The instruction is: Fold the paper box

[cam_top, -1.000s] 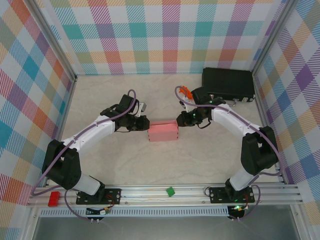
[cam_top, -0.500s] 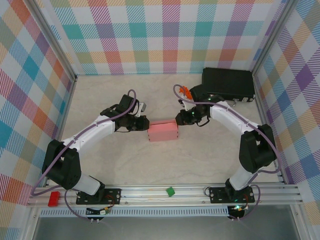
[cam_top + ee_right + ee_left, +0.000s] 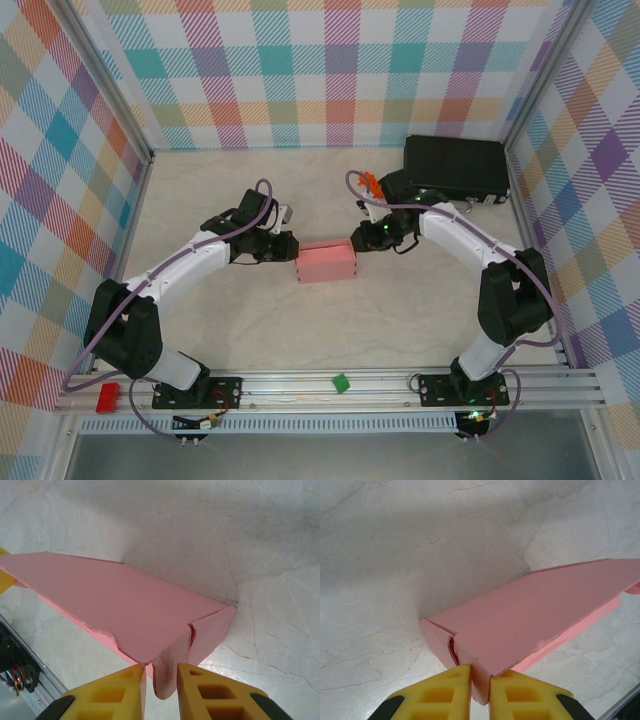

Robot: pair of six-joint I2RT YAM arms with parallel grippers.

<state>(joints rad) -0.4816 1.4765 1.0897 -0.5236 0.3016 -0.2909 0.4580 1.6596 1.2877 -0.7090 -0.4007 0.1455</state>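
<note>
The paper box (image 3: 327, 262) is a small pink folded box with upright sides mid-table, between both arms. My left gripper (image 3: 290, 247) sits at its left end; in the left wrist view the yellow fingers (image 3: 445, 692) are shut on the box's (image 3: 535, 610) end flap. My right gripper (image 3: 357, 240) is at the box's right end. In the right wrist view the jaws stand slightly open (image 3: 161, 680) around the hanging end flap of the box (image 3: 115, 605), with a thin gap on each side of it.
A black hard case (image 3: 455, 168) lies at the back right, small orange bits (image 3: 371, 184) just left of it. A green block (image 3: 341, 382) and a red block (image 3: 107, 397) rest on the front rail. Checked walls enclose the table.
The right gripper's jaws have parted a little from the box's right end flap, and its wrist has shifted slightly. The left gripper and the box have stayed put.
</note>
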